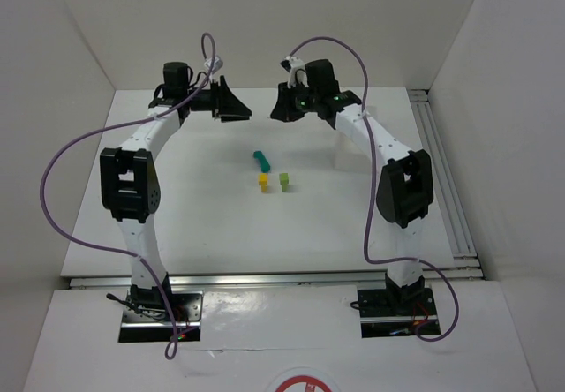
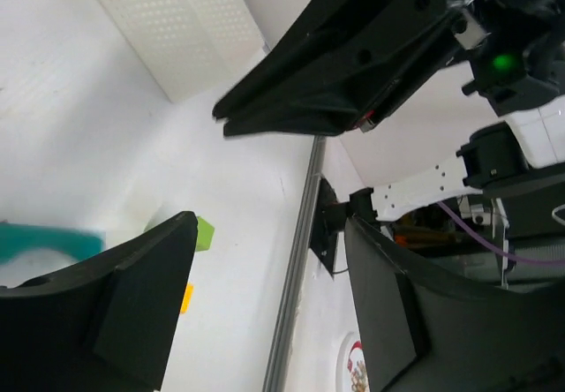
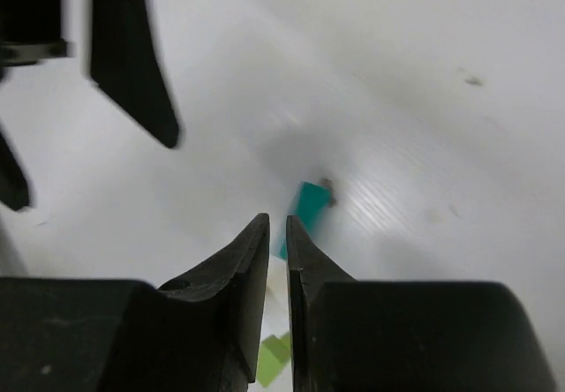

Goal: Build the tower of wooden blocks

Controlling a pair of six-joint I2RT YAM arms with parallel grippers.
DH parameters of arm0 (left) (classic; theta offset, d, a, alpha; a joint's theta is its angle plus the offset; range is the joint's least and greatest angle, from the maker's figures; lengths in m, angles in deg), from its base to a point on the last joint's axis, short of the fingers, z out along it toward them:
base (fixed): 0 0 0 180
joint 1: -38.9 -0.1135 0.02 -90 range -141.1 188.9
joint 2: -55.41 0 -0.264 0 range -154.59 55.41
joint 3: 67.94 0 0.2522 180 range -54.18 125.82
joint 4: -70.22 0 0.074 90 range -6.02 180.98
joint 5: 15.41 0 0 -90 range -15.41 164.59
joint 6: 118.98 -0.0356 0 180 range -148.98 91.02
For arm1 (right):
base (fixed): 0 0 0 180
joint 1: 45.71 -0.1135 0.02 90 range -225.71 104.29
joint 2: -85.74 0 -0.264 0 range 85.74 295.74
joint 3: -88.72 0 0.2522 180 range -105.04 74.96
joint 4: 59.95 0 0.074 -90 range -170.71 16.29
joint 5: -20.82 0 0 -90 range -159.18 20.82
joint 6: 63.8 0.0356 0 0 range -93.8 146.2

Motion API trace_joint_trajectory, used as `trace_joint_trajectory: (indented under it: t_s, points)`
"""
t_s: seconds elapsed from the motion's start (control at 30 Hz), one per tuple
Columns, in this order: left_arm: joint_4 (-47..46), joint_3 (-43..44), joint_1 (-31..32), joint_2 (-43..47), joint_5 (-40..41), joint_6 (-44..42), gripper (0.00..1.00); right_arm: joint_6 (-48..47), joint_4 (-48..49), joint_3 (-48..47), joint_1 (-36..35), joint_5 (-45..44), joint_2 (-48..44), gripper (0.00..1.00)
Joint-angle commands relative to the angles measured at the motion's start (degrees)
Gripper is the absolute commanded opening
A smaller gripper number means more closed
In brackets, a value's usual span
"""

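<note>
The teal arch piece (image 1: 262,160) lies on the white table, not on the posts. The yellow post (image 1: 263,181) and the lime-green post (image 1: 284,180) stand side by side just in front of it, a small gap between them. My left gripper (image 1: 233,108) is open and empty, raised behind and to the left of the blocks. My right gripper (image 1: 282,108) is shut and empty, raised behind them. The left wrist view shows the open gripper (image 2: 269,233), the arch (image 2: 44,242), the green post (image 2: 204,231) and the yellow post (image 2: 186,297). The right wrist view shows the shut gripper (image 3: 276,224) above the arch (image 3: 309,205) and the green post (image 3: 275,357).
White walls enclose the table at the back and both sides. An aluminium rail (image 1: 265,279) runs along the near edge and another rail (image 1: 441,171) along the right side. The two grippers face each other closely at the back; the left one's fingers (image 3: 132,56) show in the right wrist view.
</note>
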Motion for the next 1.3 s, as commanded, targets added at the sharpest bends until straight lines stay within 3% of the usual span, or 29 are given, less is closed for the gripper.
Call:
trace_joint_trajectory:
  t_s: [0.0,0.03,0.1,0.17,0.3,0.47,0.63,0.77,0.9,1.07,1.27]
  points:
    - [-1.3,-2.7,-4.2,3.7,2.4,2.5,0.78,-3.2,-5.8,-0.1,0.0,-17.7,-3.3,0.2]
    - [-3.7,-4.3,-4.9,4.8,2.9,4.1,0.77,-3.7,-5.9,0.7,0.0,-19.0,-3.3,0.2]
    - [-8.9,-9.0,-5.5,5.5,4.2,7.8,0.64,-3.1,-5.2,3.2,0.0,-18.5,-3.3,0.19]
    - [-3.9,-5.4,-5.5,4.1,6.2,5.7,0.61,-2.4,-4.6,3.9,0.6,-17.7,-3.3,0.19]
    - [7.0,-4.3,-6.0,5.3,14.6,1.2,0.68,-1.3,-4.6,3.9,1.2,-17.7,-2.6,0.19]
    - [22.0,-0.5,-5.5,4.0,28.0,-5.0,0.66,-1.3,-4.5,4.5,1.2,-15.7,-2.0,0.19]
    - [27.4,-3.2,-3.8,6.9,39.0,-7.2,0.66,-0.8,-4.5,4.5,0.7,-15.2,-2.0,0.2]
    - [32.1,-4.0,-2.0,8.8,45.7,-7.9,0.73,0.4,-5.1,4.0,0.1,-14.4,-1.4,0.28]
    - [37.5,-3.3,1.3,10.9,58.8,-7.3,0.74,1.6,-7.8,1.3,-1.6,-17.5,-0.1,0.51]
    - [39.0,-7.4,1.9,16.5,68.1,-4.6,0.74,4.2,-11.7,-2.4,-5.7,-24.0,1.1,0.79]
    - [43.5,-6.9,1.9,17.6,72.2,-5.1,0.77,11.9,-13.8,-6.6,-8.6,-33.7,3.5,0.91]
